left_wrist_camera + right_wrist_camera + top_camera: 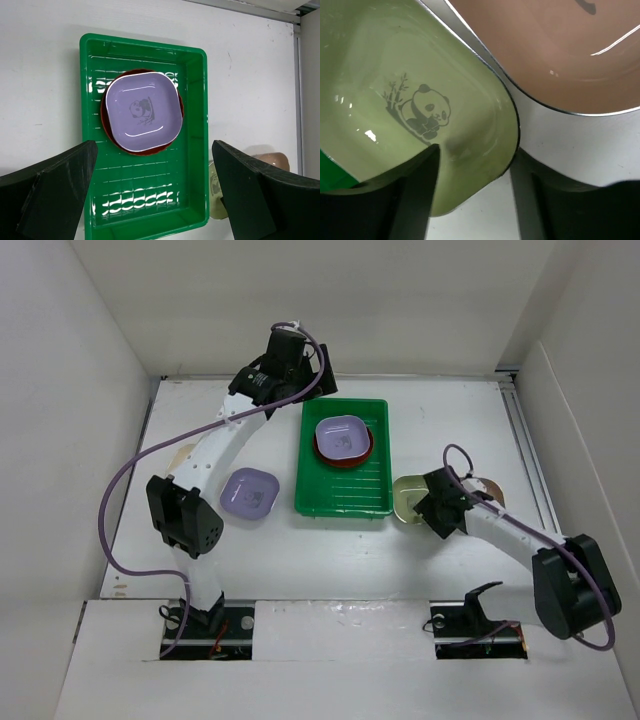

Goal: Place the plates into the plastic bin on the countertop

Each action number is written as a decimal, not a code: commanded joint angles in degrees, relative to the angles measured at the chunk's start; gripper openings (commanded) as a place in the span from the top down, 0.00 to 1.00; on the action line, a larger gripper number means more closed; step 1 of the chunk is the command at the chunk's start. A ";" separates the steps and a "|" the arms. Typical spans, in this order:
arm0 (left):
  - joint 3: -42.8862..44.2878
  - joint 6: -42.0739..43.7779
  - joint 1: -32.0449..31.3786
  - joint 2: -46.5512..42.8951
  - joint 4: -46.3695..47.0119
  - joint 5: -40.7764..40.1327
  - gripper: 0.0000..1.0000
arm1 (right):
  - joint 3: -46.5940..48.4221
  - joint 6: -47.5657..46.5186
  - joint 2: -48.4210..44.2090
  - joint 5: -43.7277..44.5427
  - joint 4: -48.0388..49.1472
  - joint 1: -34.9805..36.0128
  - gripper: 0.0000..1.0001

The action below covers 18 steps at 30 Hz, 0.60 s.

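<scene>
The right tool point(475, 200) sits astride the near rim of the light green plate point(395, 75), one finger inside the dish and one outside on the desk point(450, 420). Its jaws are part-way in and not yet pinching. That plate lies just right of the green bin point(345, 502), with the tan-pink plate point(560, 45) close beside it.

This looks like the pick-up step. Next, the jaws need to nip the rim, lift it, and carry it left over the bin wall.

The left tool point(155, 200) hangs released, spread wide above the bin, where a lavender plate point(143, 111) rests on a red-orange plate point(103, 122). Another lavender plate point(249, 492) waits on the desk.

I can see no lettering, only a panda-and-bamboo print on the green plate and a panda on the binned lavender one.
</scene>
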 commanded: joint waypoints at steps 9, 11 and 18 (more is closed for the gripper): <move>0.63 1.13 -0.27 -2.90 0.56 -0.97 0.00 | 6.20 0.31 6.60 0.59 2.88 -3.09 0.65; 0.63 1.13 -0.27 -2.38 0.03 -0.97 0.00 | 7.77 0.31 8.09 0.59 2.88 -4.66 0.78; 1.16 1.13 -0.27 -1.85 0.03 -2.11 0.00 | 16.10 -1.71 13.02 0.59 2.80 -8.18 1.00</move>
